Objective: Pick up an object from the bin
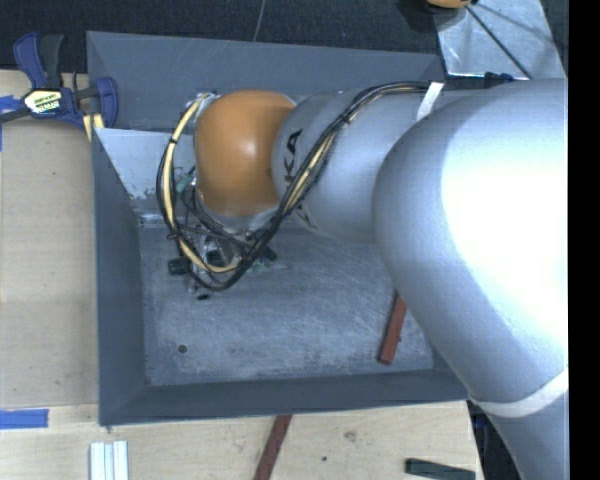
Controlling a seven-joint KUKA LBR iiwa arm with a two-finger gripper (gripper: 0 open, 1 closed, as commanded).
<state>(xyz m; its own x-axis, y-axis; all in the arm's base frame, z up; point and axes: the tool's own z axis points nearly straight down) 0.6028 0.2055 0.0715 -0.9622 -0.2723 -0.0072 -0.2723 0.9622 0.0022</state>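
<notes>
Arm comes in from the right and folds over the grey metal bin point(115, 298), wrist pointing down. That puts the gripper point(208, 268) low over the far-left part of the bin floor, just off the far wall's foot. The rounded orange wrist cover point(238, 163) and the looped black and yellow cables point(173, 183) sit right above it and block the view, so I can't tell whether the gripper is open or closed, or whether it has anything. The cable loops look like deliberate slack so the wrist can rotate without pulling. The only clear pick candidate is a slim reddish-brown bar point(391, 330) on the right side of the floor. It runs near to far, with its near end close to the foot of the near wall and its far end tucked under the arm's big silver link, well apart from the gripper. My guess is the sloped walls let it slide down there. A small dark speck point(183, 348) sits on the near-left floor, near the gripper but not under it, too small to identify. The dark and greenish bits beside the gripper could be robot parts or bin items, no way to tell. Judgement: no grasp confirmed, and the target is probably something hidden under the wrist.
</notes>
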